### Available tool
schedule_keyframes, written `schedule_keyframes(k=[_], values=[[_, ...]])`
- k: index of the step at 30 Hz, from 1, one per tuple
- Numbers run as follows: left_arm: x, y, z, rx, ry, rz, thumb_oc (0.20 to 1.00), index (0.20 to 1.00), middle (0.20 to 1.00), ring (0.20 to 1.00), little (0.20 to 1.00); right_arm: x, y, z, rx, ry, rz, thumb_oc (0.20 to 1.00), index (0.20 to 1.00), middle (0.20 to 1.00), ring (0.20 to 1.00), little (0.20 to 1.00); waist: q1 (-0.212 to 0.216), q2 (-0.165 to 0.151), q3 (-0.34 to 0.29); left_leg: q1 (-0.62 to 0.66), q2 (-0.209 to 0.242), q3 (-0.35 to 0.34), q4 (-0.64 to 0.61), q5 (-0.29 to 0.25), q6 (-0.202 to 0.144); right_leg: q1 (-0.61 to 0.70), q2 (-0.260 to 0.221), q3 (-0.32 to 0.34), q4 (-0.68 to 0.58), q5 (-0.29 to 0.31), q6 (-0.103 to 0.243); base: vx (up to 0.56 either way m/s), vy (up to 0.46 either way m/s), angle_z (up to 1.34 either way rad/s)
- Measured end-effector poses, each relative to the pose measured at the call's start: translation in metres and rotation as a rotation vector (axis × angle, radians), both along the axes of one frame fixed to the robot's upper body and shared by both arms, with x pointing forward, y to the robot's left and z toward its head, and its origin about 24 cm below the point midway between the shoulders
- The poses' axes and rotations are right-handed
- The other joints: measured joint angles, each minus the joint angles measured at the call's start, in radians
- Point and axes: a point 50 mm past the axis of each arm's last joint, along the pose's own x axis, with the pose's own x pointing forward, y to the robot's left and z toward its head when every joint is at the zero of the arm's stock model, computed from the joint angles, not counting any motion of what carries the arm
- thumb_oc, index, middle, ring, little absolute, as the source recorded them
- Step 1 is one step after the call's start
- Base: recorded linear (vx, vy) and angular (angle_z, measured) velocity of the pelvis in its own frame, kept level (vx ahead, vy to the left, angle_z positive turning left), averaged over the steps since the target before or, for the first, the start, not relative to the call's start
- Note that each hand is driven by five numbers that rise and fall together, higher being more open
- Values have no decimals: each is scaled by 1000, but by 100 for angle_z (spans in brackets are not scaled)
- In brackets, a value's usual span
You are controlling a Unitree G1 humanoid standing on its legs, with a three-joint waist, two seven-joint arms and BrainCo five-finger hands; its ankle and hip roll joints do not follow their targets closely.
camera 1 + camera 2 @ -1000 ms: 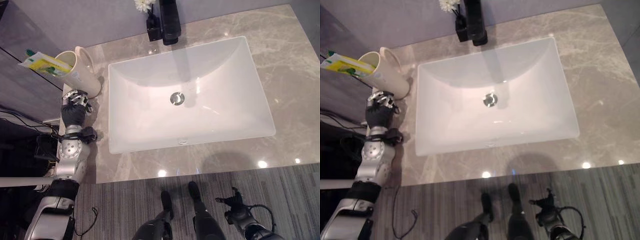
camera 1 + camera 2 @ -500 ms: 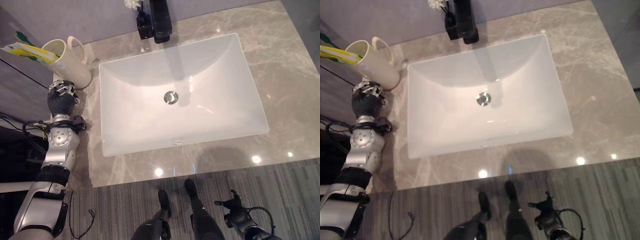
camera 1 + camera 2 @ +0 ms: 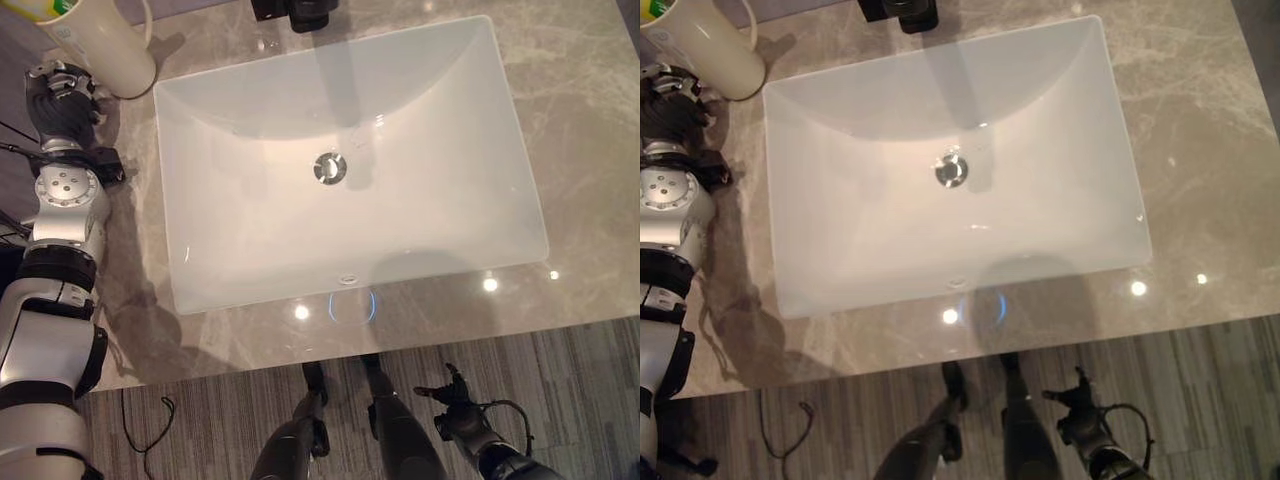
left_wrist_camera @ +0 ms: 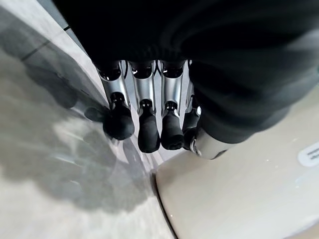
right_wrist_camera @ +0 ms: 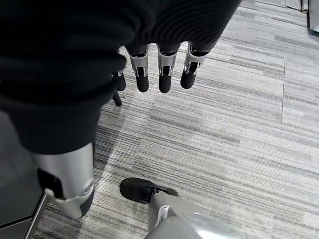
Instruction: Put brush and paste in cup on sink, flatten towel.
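Observation:
A cream cup stands on the grey marble counter, off the white sink's far left corner. A yellow-green paste tube pokes out of its mouth at the picture's edge. I cannot make out a brush. My left hand rests just beside the cup's base, fingers relaxed and pointing level over the counter, holding nothing. My right hand hangs low over the striped floor, fingers loose and empty.
A black faucet stands behind the basin's far rim, and a round metal drain sits in the basin's middle. Bare counter stretches to the right of the sink. Grey striped carpet lies below the counter's front edge.
The camera has moved, so the cup and faucet now sit at the picture's top edge. My left hand stays beside the cup and my right hand stays low.

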Motion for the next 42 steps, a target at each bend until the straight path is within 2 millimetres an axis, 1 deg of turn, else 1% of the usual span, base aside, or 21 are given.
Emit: schedule_keyframes(k=[5, 9, 12, 15, 19, 25, 28, 33, 37, 40, 41, 42], values=[[1, 0, 6, 64, 19, 29, 200, 200, 200, 200, 200, 0, 2, 0, 9, -12, 4, 1000, 1000, 1000, 1000, 1000, -1, 2, 1, -6, 0, 0, 0, 0, 0, -6, 0, 0, 0, 0, 0, 0, 0, 0], [3, -1, 20, 135, 35, 73, 200, 200, 200, 200, 200, 3, 4, 3, 29, -40, -1, 1000, 1000, 1000, 1000, 1000, -3, 1, 1, -18, -1, 4, 0, 1, 0, -21, 0, 4, 0, 3, -1, 0, 0, 0], [3, -3, 23, 180, 41, 84, 200, 200, 200, 200, 200, 4, 4, 4, 34, -59, 3, 1000, 1000, 1000, 1000, 1000, -5, 1, 1, -20, -1, 7, 0, 1, 0, -23, 0, 6, 0, 3, -1, 0, 0, 0], [4, -4, 25, 190, 39, 85, 200, 200, 200, 200, 200, 4, 4, 4, 34, -58, 2, 1000, 1000, 1000, 1000, 1000, -8, 1, 1, -21, -1, 7, 0, 1, 0, -24, 0, 7, 0, 3, -1, 0, 0, 0], [6, -13, 35, 266, 23, 107, 200, 200, 200, 200, 200, 1, 3, 3, 33, -51, 1, 1000, 1000, 1000, 1000, 1000, -21, -1, -1, -26, -2, 6, 0, 1, 0, -29, 0, 6, 0, 4, -1, 0, 0, 0], [12, -35, 44, 292, -23, 81, 200, 200, 200, 200, 200, 2, 8, 3, 35, -57, 26, 1000, 1000, 1000, 1000, 1000, -39, -4, -2, -28, -2, 8, 0, 1, 1, -32, -1, 9, 1, 6, 0, 0, 0, 0], [16, -42, 41, 286, -23, 69, 200, 200, 200, 200, 200, 4, 11, 4, 44, -70, 34, 1000, 1000, 1000, 1000, 1000, -51, -5, -2, -27, -3, 12, 0, 2, 2, -33, 0, 16, 1, 7, 2, -5, -3, -2], [16, -40, 37, 293, -5, 99, 200, 200, 200, 200, 200, 5, 12, 5, 46, -76, 34, 1000, 1000, 1000, 1000, 1000, -54, -6, -3, -23, -3, 21, 0, 2, 2, -32, 1, 26, 1, 10, 3, -6, -10, -6], [19, -38, 30, 294, 29, 154, 200, 200, 200, 200, 200, 2, 10, 3, 39, -59, 28, 1000, 1000, 1000, 1000, 1000, -55, -10, -6, -9, -2, 30, 0, 2, 2, -21, 2, 30, 1, 14, 2, -11, -18, -6], [20, -38, 24, 291, 49, 167, 200, 200, 200, 200, 200, -1, 8, 0, 29, -37, 22, 1000, 1000, 1000, 1000, 1000, -53, -21, -13, 6, 1, 30, 0, 2, 2, -5, 4, 29, 1, 15, 1, 21, -34, -1], [19, -36, 20, 291, 56, 168, 200, 200, 200, 200, 200, -1, 6, 0, 25, -34, 18, 1000, 1000, 1000, 1000, 1000, -52, -23, -14, 14, 2, 28, 0, 2, 2, 4, 5, 27, 1, 15, 1, 28, -38, 0], [16, -33, 11, 278, 53, 155, 200, 200, 200, 200, 200, -1, 4, 0, 18, -29, 12, 1000, 1000, 1000, 1000, 1000, -54, -24, -15, 31, 4, 27, 0, 2, 2, 20, 6, 26, 1, 14, 0, 21, -46, 1]])
